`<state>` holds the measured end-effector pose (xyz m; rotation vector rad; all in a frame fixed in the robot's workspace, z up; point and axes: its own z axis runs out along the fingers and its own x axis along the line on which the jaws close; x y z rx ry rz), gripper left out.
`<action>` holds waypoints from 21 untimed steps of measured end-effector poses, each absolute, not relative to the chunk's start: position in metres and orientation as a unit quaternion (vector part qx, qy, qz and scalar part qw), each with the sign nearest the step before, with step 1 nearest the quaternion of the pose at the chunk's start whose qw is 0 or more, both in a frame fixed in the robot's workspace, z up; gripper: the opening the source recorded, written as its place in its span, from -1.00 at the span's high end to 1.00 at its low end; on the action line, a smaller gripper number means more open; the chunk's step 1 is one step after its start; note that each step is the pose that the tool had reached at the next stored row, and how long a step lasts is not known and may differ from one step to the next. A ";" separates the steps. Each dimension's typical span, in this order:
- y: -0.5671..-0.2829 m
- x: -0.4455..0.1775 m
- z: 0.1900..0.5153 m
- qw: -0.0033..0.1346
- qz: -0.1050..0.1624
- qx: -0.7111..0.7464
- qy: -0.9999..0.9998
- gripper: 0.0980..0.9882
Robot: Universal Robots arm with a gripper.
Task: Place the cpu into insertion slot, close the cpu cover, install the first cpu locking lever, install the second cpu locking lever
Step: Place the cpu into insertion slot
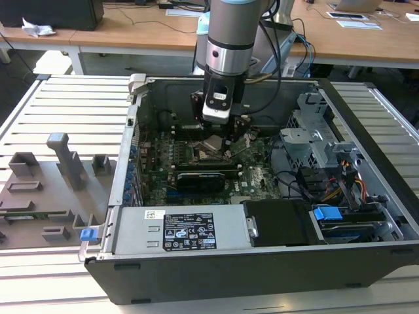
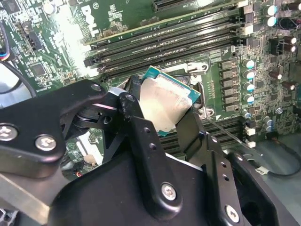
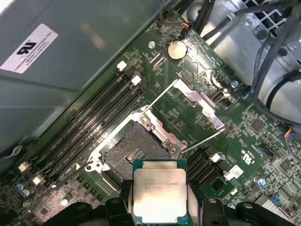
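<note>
Wooden desks are standing behind a slatted tabletop, where an open computer case is lying. Inside it, the arm's tool is gripping the cpu by two opposite edges, silver top showing in both wrist views. The cpu is hovering over the green board, close to the insertion slot, which is lying bare, with the cpu cover swung open.
</note>
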<state>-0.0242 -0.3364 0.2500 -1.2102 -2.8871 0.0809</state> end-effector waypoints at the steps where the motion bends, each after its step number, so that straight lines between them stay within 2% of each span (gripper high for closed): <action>1: -0.336 -0.024 0.250 0.005 0.026 -0.390 -0.920 0.00; 21: -0.336 -0.024 0.249 0.005 0.035 -0.506 -0.862 0.00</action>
